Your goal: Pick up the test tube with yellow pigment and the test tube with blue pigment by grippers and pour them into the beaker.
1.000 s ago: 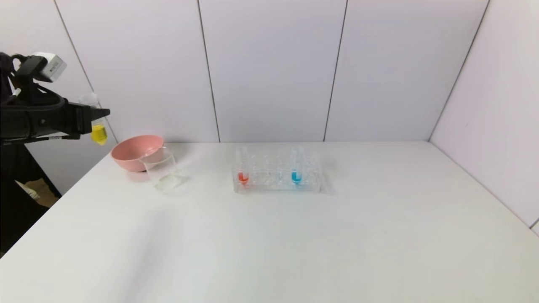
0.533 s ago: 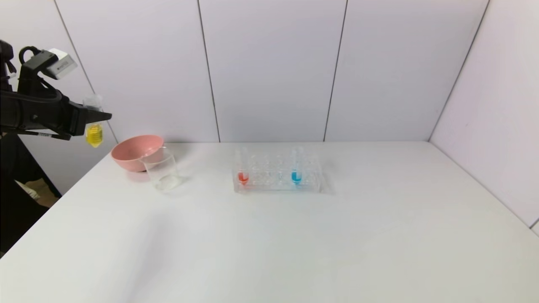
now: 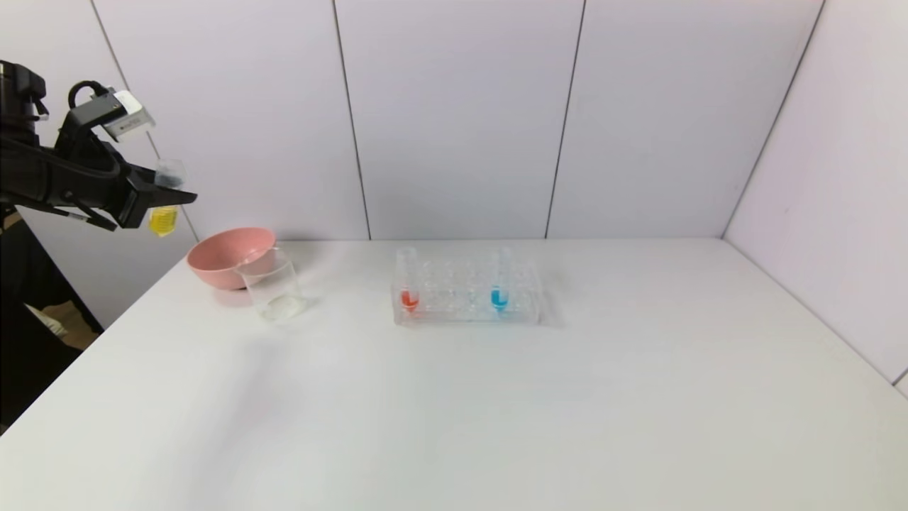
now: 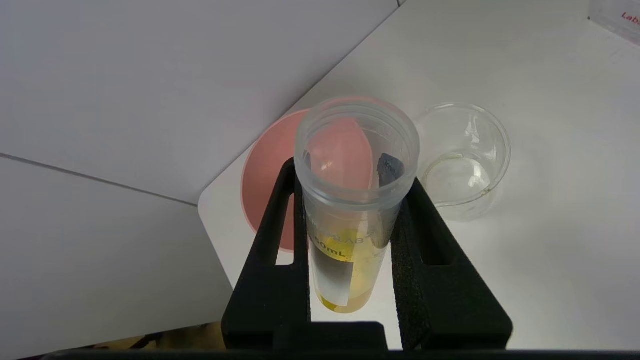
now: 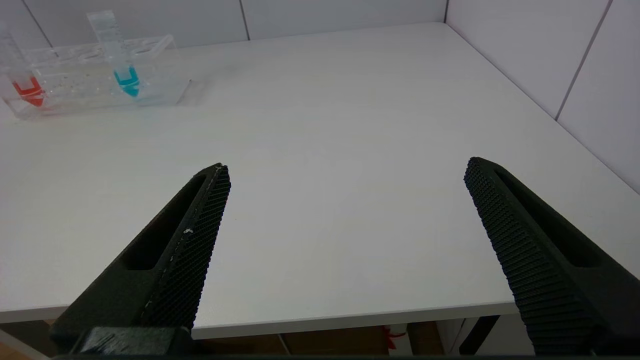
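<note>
Out of the head view: right tool (image 5: 345,225), jaws wide and empty, parked over the desk (image 3: 496,411). Mid-desk rack (image 3: 468,291) holds the blue-pigment test tube (image 3: 499,297). At 10 o'clock, the left tool (image 3: 152,202), clamping the yellow-pigment test tube (image 3: 163,213), has tilted, nearing the beaker (image 3: 273,287) for pouring.

Left arm cut off at the picture's edge

The left claw (image 3: 167,202) hides the middle of the test tube with yellow pigment (image 3: 163,220); the tube's label (image 4: 335,270) is too blurred to read.
</note>
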